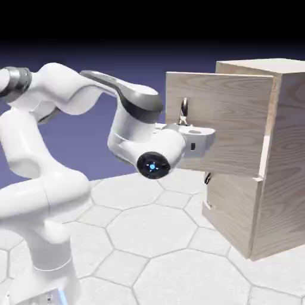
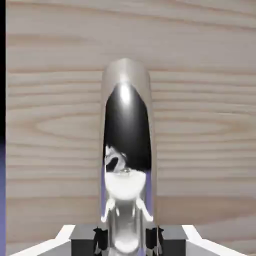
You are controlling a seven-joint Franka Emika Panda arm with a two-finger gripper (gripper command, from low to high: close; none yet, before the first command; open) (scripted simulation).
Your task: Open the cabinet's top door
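The cabinet (image 1: pixel 274 161) is a tall light-wood box at the exterior view's right. Its top door (image 1: pixel 229 101) stands swung out from the cabinet front, hinged on the right. A metal handle (image 1: pixel 183 111) sticks up near the door's left edge. My gripper (image 1: pixel 186 126) is at that handle, shut on it. In the hand view the shiny handle (image 2: pixel 127 150) runs upright down the middle against the door's wood (image 2: pixel 200 125), and its lower end sits between my grey fingertips (image 2: pixel 100 240). The lower panel (image 1: pixel 229 205) is closed, its small dark handle (image 1: pixel 207 177) just showing.
The white arm (image 1: pixel 53 179) rises from the lower left and bends across to the door. The floor (image 1: pixel 149 238) has a pale octagon pattern. A thin dark strip and blue backdrop edge (image 2: pixel 2 175) show at the hand view's left.
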